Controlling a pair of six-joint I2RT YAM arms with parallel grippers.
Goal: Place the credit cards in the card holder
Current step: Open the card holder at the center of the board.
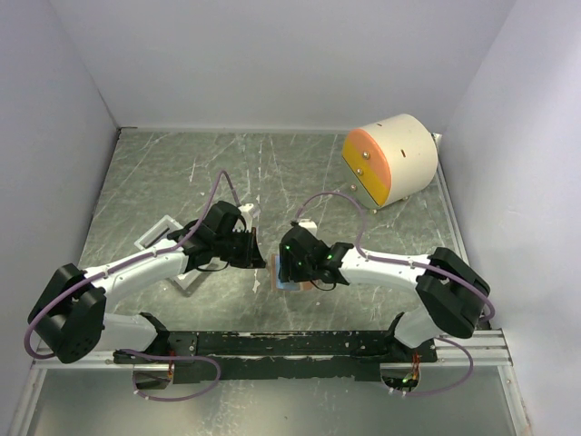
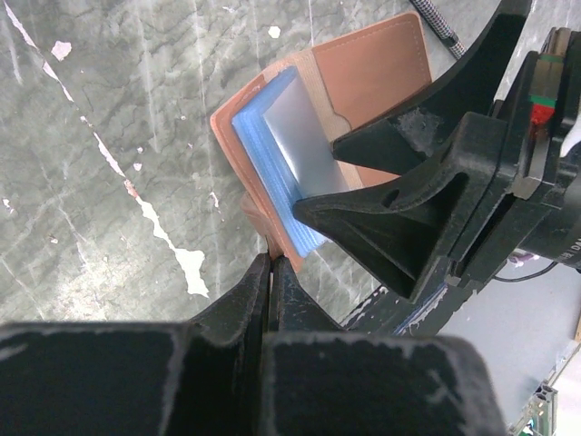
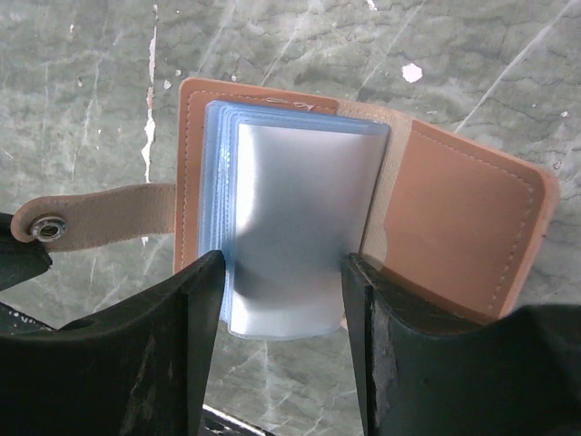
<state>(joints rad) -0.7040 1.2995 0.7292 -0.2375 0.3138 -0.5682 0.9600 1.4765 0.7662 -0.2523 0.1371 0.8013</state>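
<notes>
**Two claws meet over an open card holder at mid-counter**

The salmon card holder [image 3: 463, 227] lies open on the marbled grey counter [image 3: 91, 73], midway between left and right and in its near half. A pale, silvery-blue credit card [image 3: 300, 218] rests on top of the holder's blue inner leaves [image 3: 216, 182]. The card's near edge overhangs the holder's near edge.

The right claw [image 3: 283, 263] straddles the card, one finger against each side edge. Its jaws are spread to the card's width, but whether they press the card cannot be told.

The left claw [image 2: 270, 268] is clenched tight. Its tips are pinched on the end of the holder's strap [image 3: 118, 218], just beside the snap stud [image 3: 47, 227].

The two claws crowd the holder from left and right, leaving almost no gap between them. Bare counter stretches far of the holder. The cream cylinder with an orange face [image 1: 399, 154] sits well apart at the far right. A white tray [image 1: 159, 232] lies to the left, partly under the left arm. White walls close in the left, far and right sides.

The left arm reaches from its near-left base, its forearm running right and slightly far, with the wrist turned toward the centre. The right arm comes from the near-right base, its forearm running left, with the claw tipped down over the holder.
</notes>
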